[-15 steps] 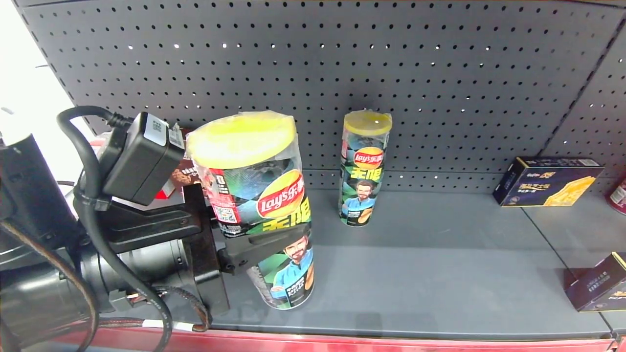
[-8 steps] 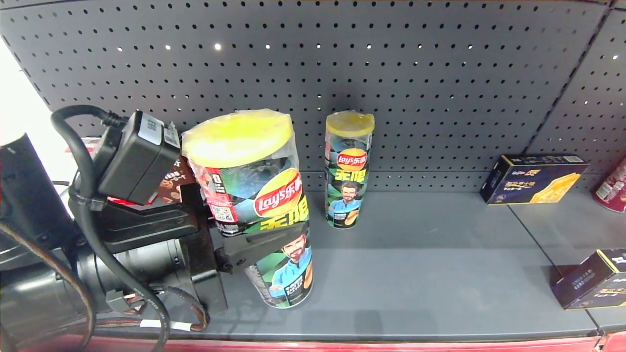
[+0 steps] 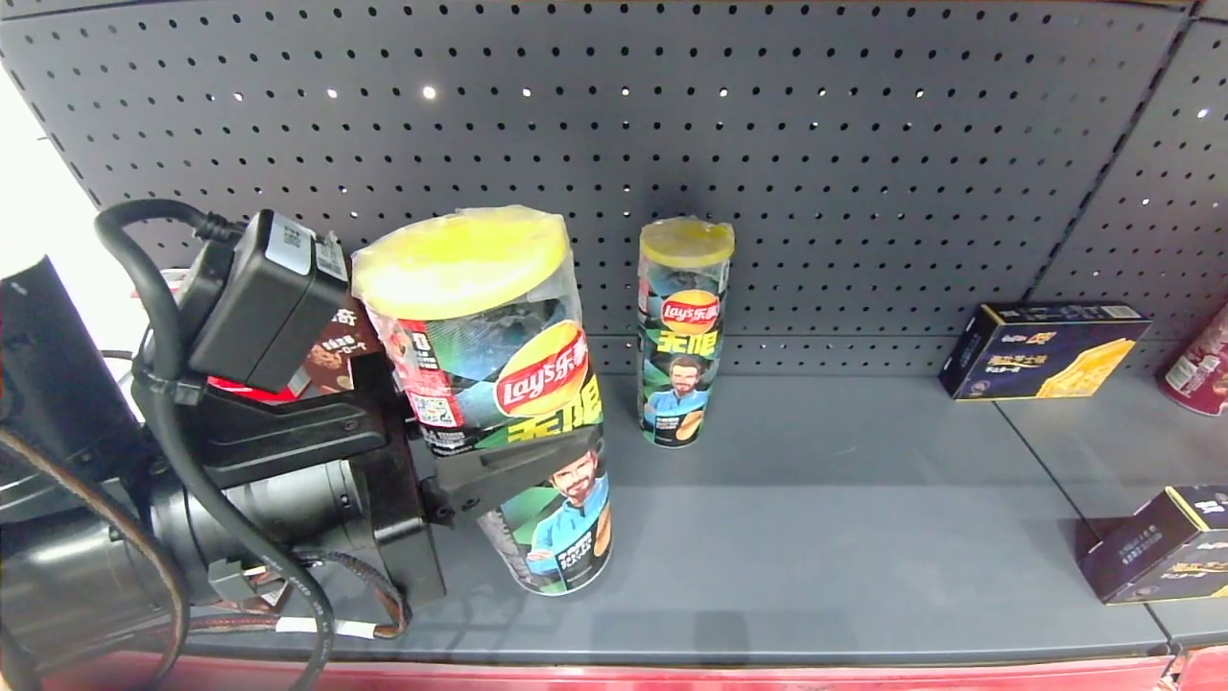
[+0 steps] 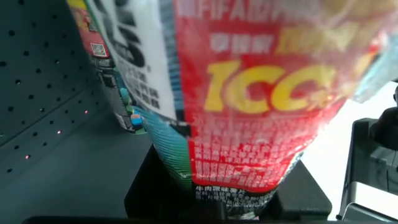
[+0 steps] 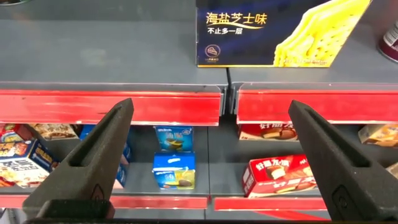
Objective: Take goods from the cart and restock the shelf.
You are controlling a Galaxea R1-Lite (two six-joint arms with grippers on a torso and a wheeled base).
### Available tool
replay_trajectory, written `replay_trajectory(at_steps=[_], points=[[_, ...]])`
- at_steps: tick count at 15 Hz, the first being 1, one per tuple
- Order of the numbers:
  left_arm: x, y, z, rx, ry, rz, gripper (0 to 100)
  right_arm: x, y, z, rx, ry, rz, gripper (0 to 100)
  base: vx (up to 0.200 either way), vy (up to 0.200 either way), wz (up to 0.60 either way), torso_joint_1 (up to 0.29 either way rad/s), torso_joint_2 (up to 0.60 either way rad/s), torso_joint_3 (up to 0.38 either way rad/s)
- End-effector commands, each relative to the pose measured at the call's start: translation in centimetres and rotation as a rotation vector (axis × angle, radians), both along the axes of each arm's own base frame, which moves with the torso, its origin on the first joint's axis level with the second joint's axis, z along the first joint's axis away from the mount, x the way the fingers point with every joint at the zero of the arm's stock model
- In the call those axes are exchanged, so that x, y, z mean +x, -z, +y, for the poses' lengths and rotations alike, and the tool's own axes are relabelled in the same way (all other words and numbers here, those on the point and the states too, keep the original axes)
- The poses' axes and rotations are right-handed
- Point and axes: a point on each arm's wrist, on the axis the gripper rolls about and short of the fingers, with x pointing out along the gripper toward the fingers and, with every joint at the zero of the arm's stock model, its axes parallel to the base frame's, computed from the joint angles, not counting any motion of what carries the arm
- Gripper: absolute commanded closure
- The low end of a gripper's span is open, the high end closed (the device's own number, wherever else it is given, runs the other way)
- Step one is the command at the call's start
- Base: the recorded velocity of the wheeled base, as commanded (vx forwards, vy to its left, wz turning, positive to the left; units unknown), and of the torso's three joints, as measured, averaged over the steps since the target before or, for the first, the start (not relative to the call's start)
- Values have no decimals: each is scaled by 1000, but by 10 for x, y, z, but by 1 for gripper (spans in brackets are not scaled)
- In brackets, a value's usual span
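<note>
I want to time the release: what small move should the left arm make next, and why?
Probably ease the held chip can straight down until its base sits flat on the shelf. The left tool is shut around its middle, its base is low over the shelf's front, and I cannot tell whether it touches.

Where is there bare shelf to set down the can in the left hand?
Widest bare patch: the shelf between the standing can and the back box and front box on the right. The strip in front of the standing can is free too. Crowded: behind the left hand gripping the held can, where snack packs sit.
</note>
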Motion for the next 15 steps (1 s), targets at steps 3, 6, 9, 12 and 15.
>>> replay_trajectory(at_steps=[3,6,9,12,15], points=[[-3,0,0,-1,1,-3,100,-1,-18,0,11,-24,-19,0,0,0,0,0,0,0],[0,-3,1,-8,-22,-12,100,10,-90,1,53,-123,75,0,0,0,0,0,0,0],[0,1,0,4,-17,-2,100,24,-98,3,-50,-222,118,0,0,0,0,0,0,0],[-2,2,0,4,-13,3,100,45,-116,8,-52,-338,158,0,0,0,0,0,0,0],[-3,1,-1,3,-2,-1,100,114,-144,21,-72,-373,94,0,0,0,0,0,0,0]])
